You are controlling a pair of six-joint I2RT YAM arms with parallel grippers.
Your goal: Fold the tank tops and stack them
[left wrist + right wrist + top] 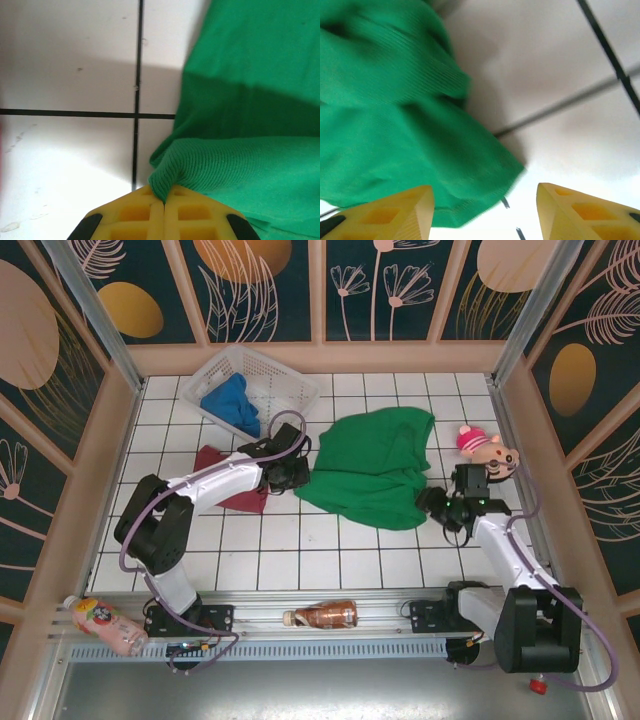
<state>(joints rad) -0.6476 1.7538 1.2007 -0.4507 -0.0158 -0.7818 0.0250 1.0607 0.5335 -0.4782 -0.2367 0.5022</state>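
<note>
The green tank top (375,470) lies spread and rumpled on the white tiled surface (330,550), roughly mid-way between the two arms. The left jaws are pressed together at the top's left edge; the left wrist view shows a ribbed fold of the green cloth (240,165) pinched between the two yellow fingertips (135,212). The right jaws stand spread at the top's lower right corner, holding nothing; in the right wrist view, the green hem (420,150) lies on the tiles just ahead of them, nearer one yellow finger (395,215) than the other. The maroon-red tank top (210,462) lies flat on the surface, partly under the left arm (215,483). The blue tank top (232,405) sits bunched inside the white lattice basket (290,380) at the far left. A pink plush toy (485,448) rests near the right arm (500,540).
</note>
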